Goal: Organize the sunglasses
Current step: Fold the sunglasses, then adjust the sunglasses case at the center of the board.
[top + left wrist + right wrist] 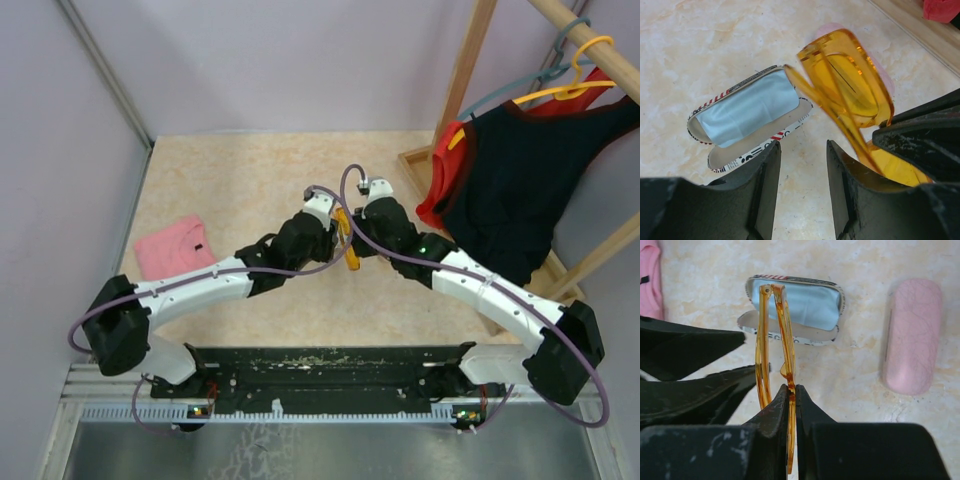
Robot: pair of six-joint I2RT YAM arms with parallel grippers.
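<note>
Overhead, the orange translucent-framed sunglasses are seen raised off the tabletop where both arms meet. From the left wrist, the left pincer is found half open and empty. The sunglasses lie at two o'clock, and the opened black-and-white printed case, holding only a pale blue cloth, at ten o'clock. From the right wrist, the right pincer is shown clamped on the frame, whose long axis points to twelve o'clock at that case. A closed pink oblong case lies at two o'clock.

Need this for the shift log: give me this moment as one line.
right end effector: shut on orange sunglasses | left end effector: open, empty | printed case: open | pink case: closed
</note>
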